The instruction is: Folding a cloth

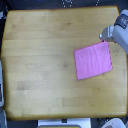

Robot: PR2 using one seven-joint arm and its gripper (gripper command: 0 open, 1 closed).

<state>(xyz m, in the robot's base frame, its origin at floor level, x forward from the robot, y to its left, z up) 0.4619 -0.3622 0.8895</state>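
The cloth (93, 60) is lying flat and unfolded on the wooden tabletop (40, 60), sitting toward three o'clock of the tabletop's centre and slightly rotated. The arm is reaching in from about two o'clock, with the tool (104, 36) hovering at the cloth's upper corner; blur is making it impossible to tell whether it is released or clenched.

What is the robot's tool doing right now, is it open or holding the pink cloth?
Tool: at the cloth's top right corner on the wooden table; too blurry to tell whether it is open, shut or gripping.
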